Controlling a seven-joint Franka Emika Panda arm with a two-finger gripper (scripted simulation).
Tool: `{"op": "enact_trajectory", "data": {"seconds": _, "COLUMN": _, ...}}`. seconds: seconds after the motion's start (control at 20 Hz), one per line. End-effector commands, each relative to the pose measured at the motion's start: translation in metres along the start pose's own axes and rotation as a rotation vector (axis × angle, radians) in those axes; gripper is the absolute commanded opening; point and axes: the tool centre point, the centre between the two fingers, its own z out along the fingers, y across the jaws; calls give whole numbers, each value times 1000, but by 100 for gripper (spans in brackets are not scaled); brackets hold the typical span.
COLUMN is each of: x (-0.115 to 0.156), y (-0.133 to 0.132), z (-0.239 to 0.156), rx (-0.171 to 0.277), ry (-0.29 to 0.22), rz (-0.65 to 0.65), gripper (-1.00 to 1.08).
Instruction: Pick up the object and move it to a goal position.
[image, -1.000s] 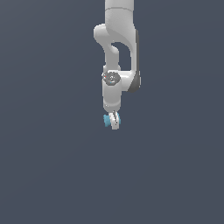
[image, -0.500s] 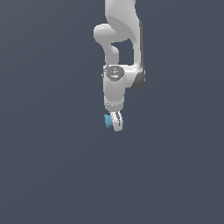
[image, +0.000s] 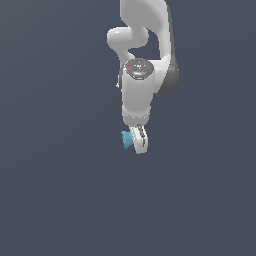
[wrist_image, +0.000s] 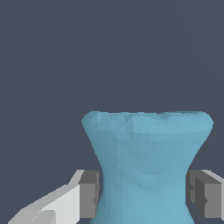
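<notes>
The object (image: 126, 139) is a small light-blue, flared chunk held at the tip of my white gripper (image: 137, 142), which hangs from the arm in mid-air. In the wrist view the object (wrist_image: 146, 162) fills the middle, narrow at the waist and wide at the far end. The two grey pads (wrist_image: 89, 194) press on its waist from both sides. The gripper is shut on the object. No goal marker shows in either view.
The white arm (image: 142, 60) reaches down from the top of the exterior view. Behind everything is a plain dark grey-blue background with no visible edges or other objects.
The arm's wrist has turned and the upper links have shifted slightly toward the exterior view's right. The gripper keeps hold of the object at nearly the same spot.
</notes>
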Motion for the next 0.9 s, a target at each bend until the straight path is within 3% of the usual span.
{"op": "enact_trajectory", "data": {"seconds": 0.0, "x": -1, "y": -14, "z": -18, "rx": -1, "ry": 0, "rz": 0, "gripper": -100}}
{"op": "enact_trajectory", "data": {"seconds": 0.85, "x": -6, "y": -88, "z": -107, "rx": -1, "ry": -2, "rz": -2, "gripper": -100}}
